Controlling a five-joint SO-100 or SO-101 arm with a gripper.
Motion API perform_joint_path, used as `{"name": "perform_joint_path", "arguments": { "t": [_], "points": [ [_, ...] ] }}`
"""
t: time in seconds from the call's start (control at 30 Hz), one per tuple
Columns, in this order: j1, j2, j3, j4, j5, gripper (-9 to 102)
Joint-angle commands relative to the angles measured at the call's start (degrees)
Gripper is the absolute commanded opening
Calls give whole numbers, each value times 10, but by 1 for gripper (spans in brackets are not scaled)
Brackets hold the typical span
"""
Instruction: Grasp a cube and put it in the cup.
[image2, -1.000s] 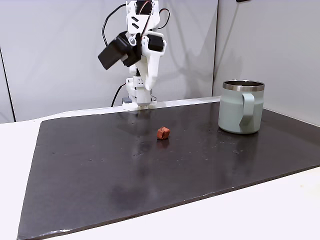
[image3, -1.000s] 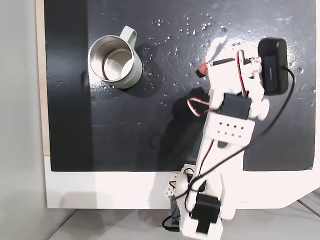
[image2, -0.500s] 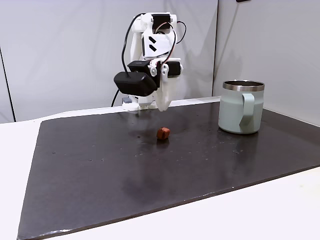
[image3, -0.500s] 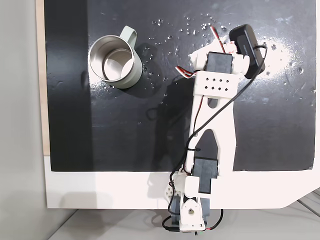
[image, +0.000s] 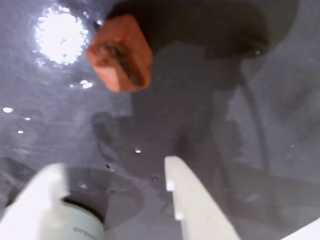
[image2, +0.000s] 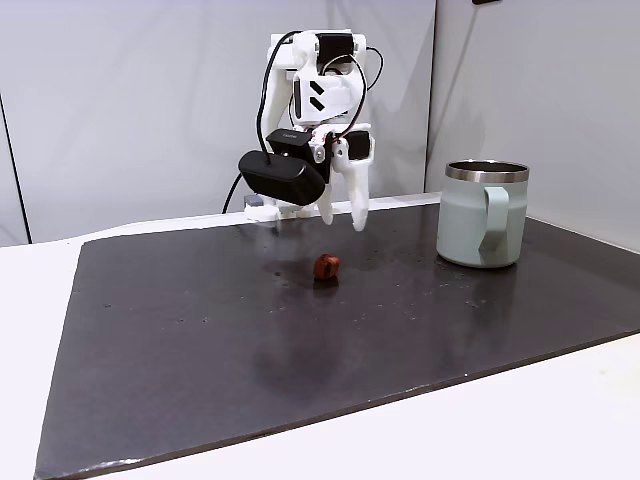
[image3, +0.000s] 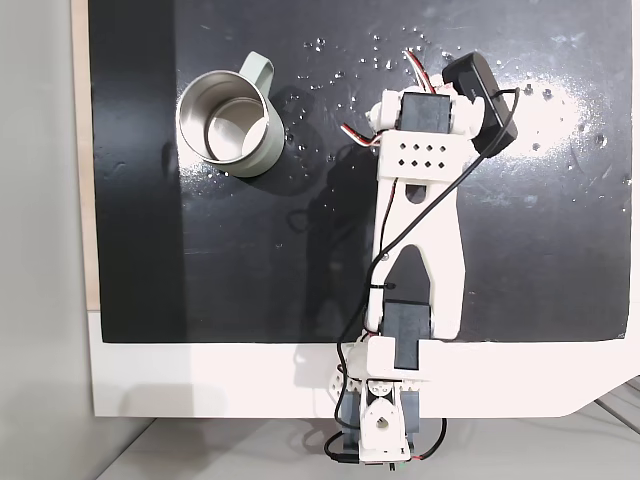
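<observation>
Terracotta cube ahead of the white gripper; mint-green cup – steel rim; glossy black mat.

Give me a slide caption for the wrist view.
Open gripper above the dark mat, terracotta cube just ahead of its fingertips.

Low front, overhead, and blurry wrist close-up share the mat.

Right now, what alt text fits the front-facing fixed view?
A white arm's open gripper hovers above a small reddish-brown cube on a dark mat. A pale mint-green cup stands apart at the right.
</observation>
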Motion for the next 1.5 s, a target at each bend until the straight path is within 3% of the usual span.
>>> {"name": "perform_joint_path", "arguments": {
  "t": [0.0,0.93,1.47],
  "points": [
    [15,-16,-61,11,14,26],
    [43,-173,-122,-4,5,24],
    [57,-174,-122,-4,-6,3]
  ]
}}
